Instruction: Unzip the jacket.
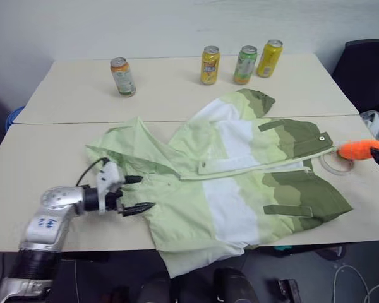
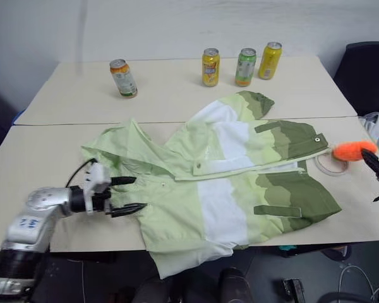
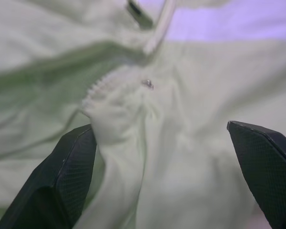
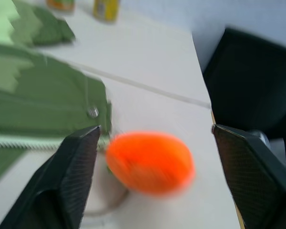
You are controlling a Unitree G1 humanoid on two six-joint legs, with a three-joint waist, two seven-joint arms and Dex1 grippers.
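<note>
Two pale counters stand pushed together, the near counter (image 1: 38,164) meeting the far counter (image 1: 170,88) along one seam. The jacket (image 1: 240,170) sprawls open across that seam. Four drink cans (image 1: 243,64) stand upright on the far counter; a clear tape ring (image 1: 336,165) lies just beside the jacket's olive edge.

The jacket (image 1: 240,170) lies spread across the near desk (image 1: 44,164), one sleeve reaching onto the far desk (image 1: 164,88). Behind it stand three cans (image 1: 243,63) together and one can (image 1: 122,76) apart to the left. The left claw (image 1: 138,193) sits at the jacket's left edge; a tape ring lies at its right, and a fuzzy ball (image 1: 360,149) is between the right claw's fingers.
</note>
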